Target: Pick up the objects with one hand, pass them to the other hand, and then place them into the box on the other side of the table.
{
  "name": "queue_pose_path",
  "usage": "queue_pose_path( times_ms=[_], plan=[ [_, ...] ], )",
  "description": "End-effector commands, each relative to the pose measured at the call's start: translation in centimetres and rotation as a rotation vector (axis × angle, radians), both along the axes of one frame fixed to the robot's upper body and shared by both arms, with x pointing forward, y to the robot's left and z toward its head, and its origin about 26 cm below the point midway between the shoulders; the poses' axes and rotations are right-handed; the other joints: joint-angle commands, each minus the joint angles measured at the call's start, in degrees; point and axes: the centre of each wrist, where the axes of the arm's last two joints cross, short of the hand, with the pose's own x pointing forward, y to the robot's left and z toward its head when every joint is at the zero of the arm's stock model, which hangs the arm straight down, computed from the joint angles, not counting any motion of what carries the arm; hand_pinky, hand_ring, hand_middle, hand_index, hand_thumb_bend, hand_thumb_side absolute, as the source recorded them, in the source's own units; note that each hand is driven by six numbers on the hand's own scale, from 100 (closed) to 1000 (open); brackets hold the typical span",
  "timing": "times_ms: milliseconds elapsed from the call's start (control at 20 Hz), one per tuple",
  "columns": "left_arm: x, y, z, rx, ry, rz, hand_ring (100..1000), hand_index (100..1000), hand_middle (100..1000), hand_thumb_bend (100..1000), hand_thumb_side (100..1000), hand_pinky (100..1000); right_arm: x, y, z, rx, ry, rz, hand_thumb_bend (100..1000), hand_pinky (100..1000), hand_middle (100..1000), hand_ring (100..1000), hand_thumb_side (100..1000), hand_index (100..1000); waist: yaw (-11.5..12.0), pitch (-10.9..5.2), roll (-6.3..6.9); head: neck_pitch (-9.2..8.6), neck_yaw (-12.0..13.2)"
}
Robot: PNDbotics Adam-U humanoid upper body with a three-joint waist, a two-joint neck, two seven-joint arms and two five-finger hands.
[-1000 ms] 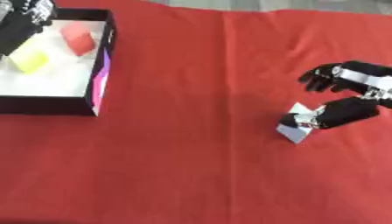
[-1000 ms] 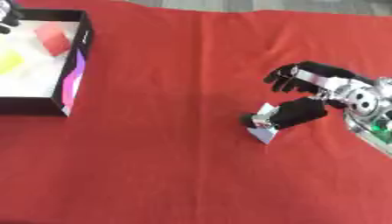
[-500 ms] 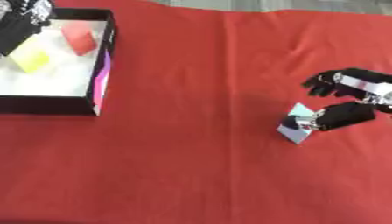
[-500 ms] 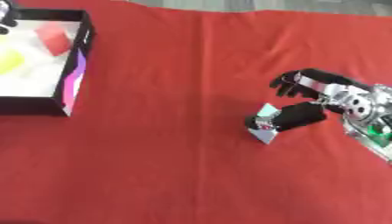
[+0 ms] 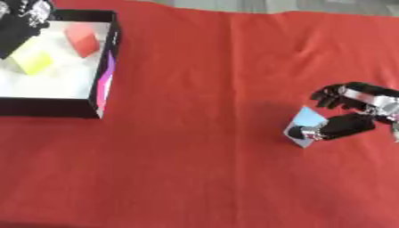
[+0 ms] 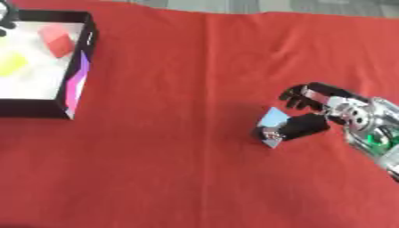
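A light blue cube (image 5: 305, 121) lies on the red cloth at the right. My right hand (image 5: 360, 111) comes in from the right edge and straddles it: the thumb (image 5: 339, 127) touches the cube's near side, while the bent fingers (image 5: 333, 95) hover just past its far corner with a small gap. The black box (image 5: 105, 73) with a white floor stands at the upper left and holds a red block (image 5: 81, 39) and a yellow block (image 5: 32, 61). My left hand (image 5: 22, 26) hangs open over the box's far left corner.
The red cloth (image 5: 202, 169) covers the whole table, with a crease running down from the far edge. A grey floor strip shows beyond the far edge.
My right hand's fingers have come down closer to the blue cube, narrowing the gap. The cube and the left hand have stayed in place.
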Motion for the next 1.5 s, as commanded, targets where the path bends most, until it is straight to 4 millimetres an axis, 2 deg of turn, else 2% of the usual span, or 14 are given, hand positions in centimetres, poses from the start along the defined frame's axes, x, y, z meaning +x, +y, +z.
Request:
queue_pose_path(
  times_ms=[50, 750, 1500],
  plan=[
    [-0.4, 0.2, 1.2, 0.016, -0.033, 0.003, 748, 763, 673, 100, 829, 804, 0.3, -0.5, 0.4, -0.023, 0.059, -0.056, 633, 928, 795, 882, 492, 898, 0.0, -1.37, 0.5, -0.38, -0.3],
    [-0.4, 0.2, 1.1, 0.009, -0.033, 0.006, 749, 763, 674, 100, 830, 806, 0.9, -1.2, -1.1, -0.046, 0.102, -0.098, 633, 931, 793, 883, 485, 893, 0.1, -1.07, 0.67, -0.39, -0.9],
    [-0.5, 0.2, 1.0, 0.003, -0.036, 0.013, 749, 762, 674, 100, 825, 807, 1.1, -0.8, -1.6, -0.022, 0.1, -0.1, 557, 917, 718, 849, 386, 814, 0.3, -0.92, 0.67, -0.36, -1.0]
  ],
)
